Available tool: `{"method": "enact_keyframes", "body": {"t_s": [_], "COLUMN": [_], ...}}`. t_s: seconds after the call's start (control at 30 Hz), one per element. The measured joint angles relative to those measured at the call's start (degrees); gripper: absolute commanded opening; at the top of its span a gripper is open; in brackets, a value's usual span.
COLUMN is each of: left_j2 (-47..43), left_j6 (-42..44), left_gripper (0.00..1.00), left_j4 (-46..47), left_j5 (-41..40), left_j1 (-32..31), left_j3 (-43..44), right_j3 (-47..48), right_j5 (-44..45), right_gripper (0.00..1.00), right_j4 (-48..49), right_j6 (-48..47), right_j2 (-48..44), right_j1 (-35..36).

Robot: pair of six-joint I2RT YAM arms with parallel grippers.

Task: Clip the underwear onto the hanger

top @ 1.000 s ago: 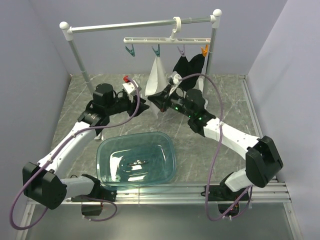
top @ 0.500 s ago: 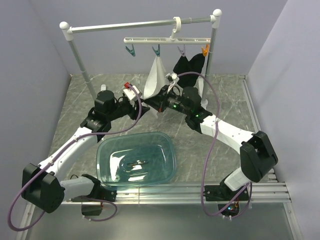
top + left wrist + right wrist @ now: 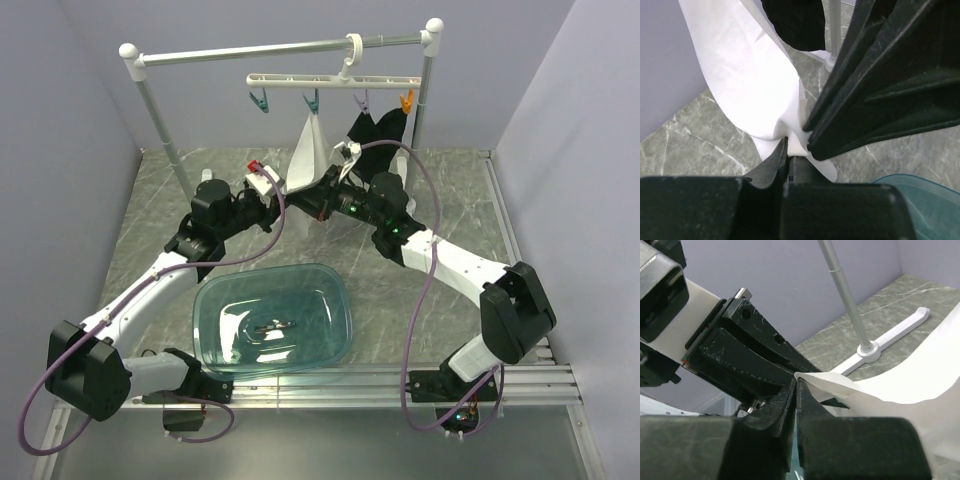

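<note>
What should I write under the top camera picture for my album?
Left gripper and right gripper pinch the bottom of the underwear hanging from a teal peg on the hanger.

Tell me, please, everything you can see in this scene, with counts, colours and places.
table: one, grey marble, under everything
rail: one, grey with white end joints, across the back
hanger: one, white, hooked on the rail
pegs: four, two teal, one purple, one orange, under the hanger
black garment: one, black, hanging at the hanger's right end
underwear: one, white, hanging left of the black garment
tub: one, clear teal, near side of the table
left hand: one, black, shut on the underwear's lower edge
right hand: one, black, shut on the underwear, facing the left hand
</note>
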Motion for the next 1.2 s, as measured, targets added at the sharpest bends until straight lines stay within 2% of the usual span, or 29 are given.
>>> {"method": "enact_keyframes", "body": {"t_s": [0.03, 0.13, 0.23, 0.33, 0.43, 0.6, 0.8, 0.93, 1.2], "left_j2": [0.0, -0.2, -0.9, -1.7, -1.9, -1.9, -1.7, -1.1, 0.0], "left_j6": [0.0, 0.6, 1.7, 2.9, 3.9, 5.1, 6.3, 6.4, 7.3], "left_gripper": [0.0, 0.0, 0.0, 0.0, 0.0, 0.0, 0.0, 0.0, 0.0], "left_j4": [0.1, 0.1, -0.4, -1.0, -2.0, -3.2, -3.5, -4.4, -4.9], "left_j5": [0.1, 0.5, 1.2, 2.5, 4.0, 5.7, 7.5, 8.1, 8.8], "left_j1": [0.0, 0.0, 0.0, 0.0, 0.0, 0.0, 0.2, 0.3, 0.8], "left_j3": [0.0, 0.0, 0.0, 0.0, 0.2, 1.3, 2.6, 3.3, 4.1], "right_j3": [0.0, 0.0, 0.0, 0.4, 2.7, 5.8, 11.8, 16.5, 22.1], "right_j5": [-0.1, -1.2, -3.0, -6.6, -11.9, -25.0, -34.6, -37.2, -39.6], "right_gripper": [0.35, 0.54, 0.63, 0.67, 0.68, 0.69, 0.69, 0.68, 0.62], "right_j4": [0.1, 0.6, 0.7, 0.6, -1.3, -4.1, -18.6, -23.7, -32.1], "right_j6": [0.1, -1.2, -4.5, -11.1, -21.1, -41.7, -67.9, -76.1, -84.1], "right_j2": [0.0, 0.0, 0.0, 0.0, 0.1, 0.1, 2.3, 5.5, 9.4], "right_j1": [-0.2, -2.1, -6.9, -12.9, -16.5, -15.6, -13.0, -11.8, -10.9]}}
